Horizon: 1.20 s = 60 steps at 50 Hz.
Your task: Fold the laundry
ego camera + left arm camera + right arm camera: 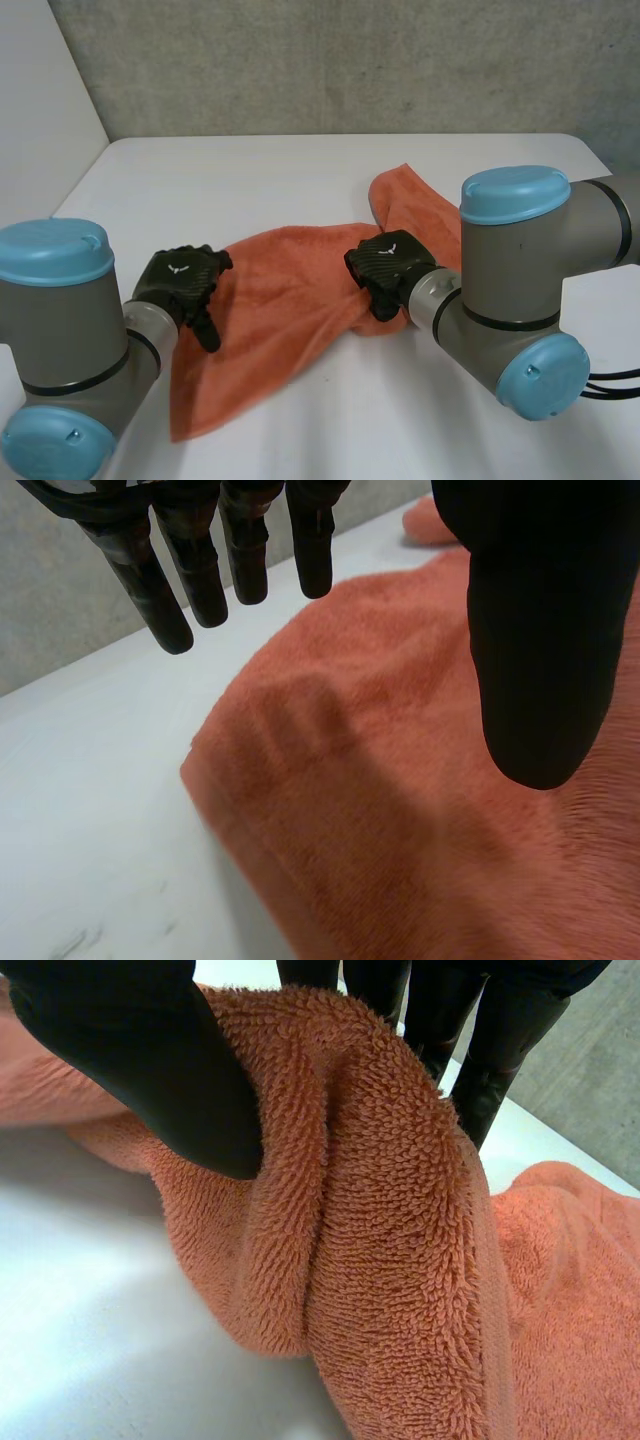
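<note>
Head view: the left hand is over the left edge of the orange towel, fingers straight and spread, holding nothing, probably ready to grasp. On the tabletop the towel lies rumpled; the right hand pinches a bunched fold, likely to lift it.

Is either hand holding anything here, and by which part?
The right hand pinches the orange towel by a bunched fold at its edge. The left hand is open over it, holding nothing.
</note>
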Tool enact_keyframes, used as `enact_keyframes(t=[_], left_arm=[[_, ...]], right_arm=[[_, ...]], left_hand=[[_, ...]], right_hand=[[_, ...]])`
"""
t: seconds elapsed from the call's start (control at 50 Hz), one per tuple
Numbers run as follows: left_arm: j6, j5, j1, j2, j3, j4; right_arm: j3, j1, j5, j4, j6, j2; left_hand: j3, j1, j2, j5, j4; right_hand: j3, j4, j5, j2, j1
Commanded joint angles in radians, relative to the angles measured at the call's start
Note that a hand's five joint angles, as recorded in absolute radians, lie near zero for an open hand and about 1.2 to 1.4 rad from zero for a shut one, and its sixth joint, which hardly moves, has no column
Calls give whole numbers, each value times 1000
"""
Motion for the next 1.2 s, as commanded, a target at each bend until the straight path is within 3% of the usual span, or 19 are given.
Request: enact_keyframes(t=[0.02, 0.22, 0.38, 0.56, 1.2], left_arm=[[8, -7, 5, -2, -22, -8], [2, -2, -18, 72, -84, -8], [-90, -11, -125, 141, -124, -18], [-95, -42, -184, 130, -207, -8], [-92, -106, -187, -32, -246, 172]], right_arm=[[-2, -4, 2, -3, -2, -5], [-10, -2, 4, -32, 12, 8], [-22, -1, 19, -49, 35, 12], [-16, -2, 19, -49, 35, 14], [3, 9, 19, -51, 33, 14]], left_hand=[[41, 32, 45, 54, 45], [41, 32, 45, 54, 45], [76, 67, 80, 89, 80], [44, 35, 48, 57, 48], [50, 41, 53, 63, 54]], right_hand=[[213, 204, 231, 219, 415], [213, 204, 231, 219, 415], [213, 204, 231, 219, 415], [213, 204, 231, 219, 415], [213, 204, 231, 219, 415]])
